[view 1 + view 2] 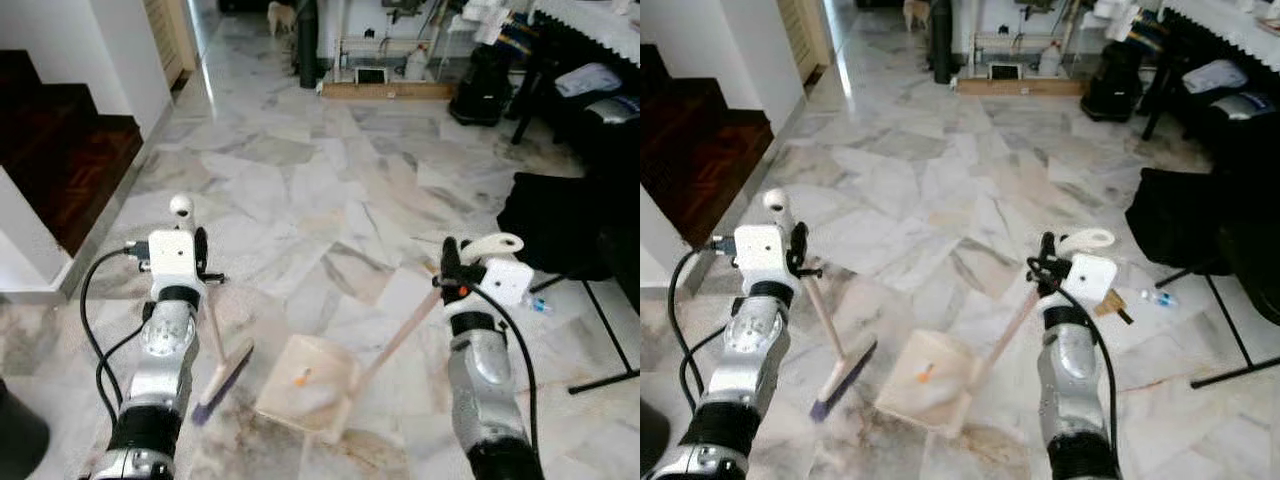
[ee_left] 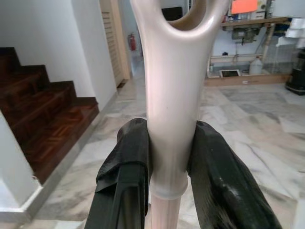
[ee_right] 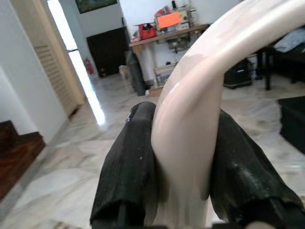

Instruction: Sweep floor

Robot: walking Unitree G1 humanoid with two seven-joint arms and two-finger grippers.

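Note:
My left gripper (image 1: 203,262) is shut on the cream handle (image 2: 172,119) of a small broom. Its purple bristles (image 1: 222,383) rest on the marble floor just left of the dustpan. My right gripper (image 1: 449,268) is shut on the cream handle (image 3: 190,129) of the dustpan (image 1: 305,388), which lies flat on the floor between my arms. A small orange scrap (image 1: 301,378) lies inside the pan. Both handles slant down toward the middle.
Dark wooden stairs (image 1: 60,150) rise at the left behind a white wall. A black chair and bags (image 1: 560,220) stand at the right. A small bottle (image 1: 535,303) lies on the floor near the chair. Shelves and clutter (image 1: 390,70) line the far wall.

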